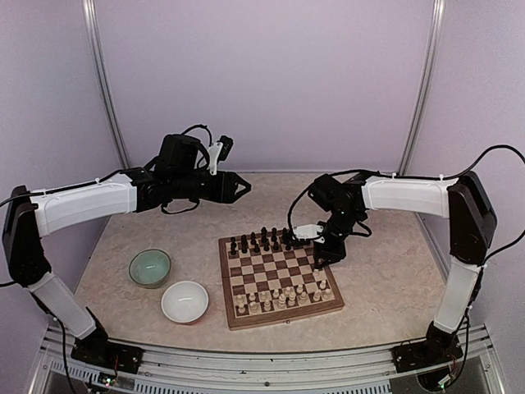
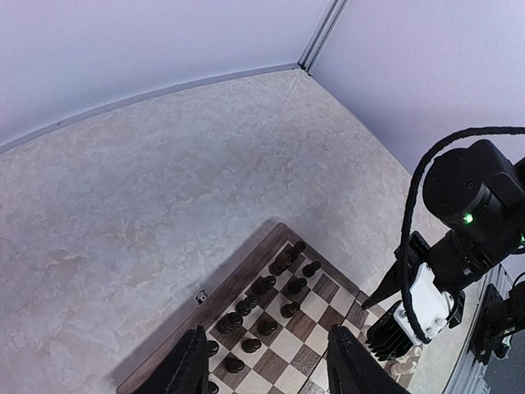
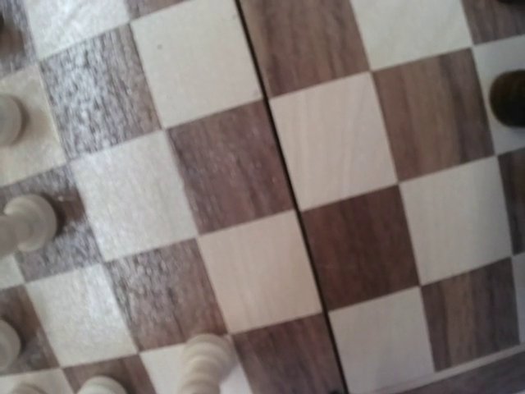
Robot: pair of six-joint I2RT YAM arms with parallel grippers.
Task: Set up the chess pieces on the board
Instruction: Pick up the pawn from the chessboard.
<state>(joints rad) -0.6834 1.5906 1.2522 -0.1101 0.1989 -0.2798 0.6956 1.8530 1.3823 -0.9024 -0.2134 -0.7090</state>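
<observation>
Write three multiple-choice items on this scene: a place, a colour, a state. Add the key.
1. Where do the green bowl and white bowl stand?
A. on the board
B. beside the board, on the left arm's side
C. beside it, on the right arm's side

2. What colour are the pieces on the board's far rows?
A. cream
B. red
C. dark

3. How is the left gripper?
A. open and empty, raised
B. shut on a piece
C. lying on the board

Key: 1 B, both stand off the board's left edge; 2 C, the far rows hold the dark set; 3 A, its jaws stand apart with nothing between.
</observation>
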